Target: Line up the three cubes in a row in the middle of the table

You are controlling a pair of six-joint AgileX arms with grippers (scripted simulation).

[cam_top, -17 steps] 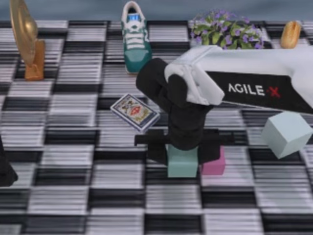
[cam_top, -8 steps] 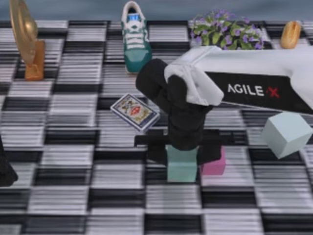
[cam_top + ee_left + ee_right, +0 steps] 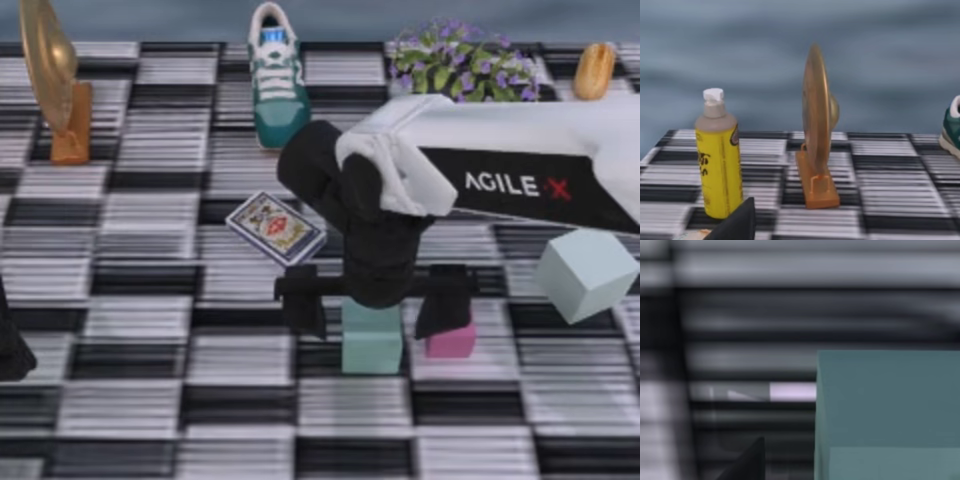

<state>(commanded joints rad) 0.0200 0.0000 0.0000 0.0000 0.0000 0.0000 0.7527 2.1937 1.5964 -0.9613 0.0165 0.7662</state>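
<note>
The right gripper [image 3: 372, 302] hangs over mid-table with its fingers [image 3: 303, 303] spread wide, released around the mid-sized matte teal cube [image 3: 372, 338], which stands between them touching neither. The small matte pink cube [image 3: 452, 339] sits just beside the teal one, under the other finger, while the larger pale mint cube [image 3: 585, 273] lies well apart near the right edge of the striped checkerboard table [image 3: 150, 400]. A flat patterned card box [image 3: 275, 228] lies near the gripper's far side; the left arm [image 3: 12, 345] is parked at the left edge, its grip undeterminable.
</note>
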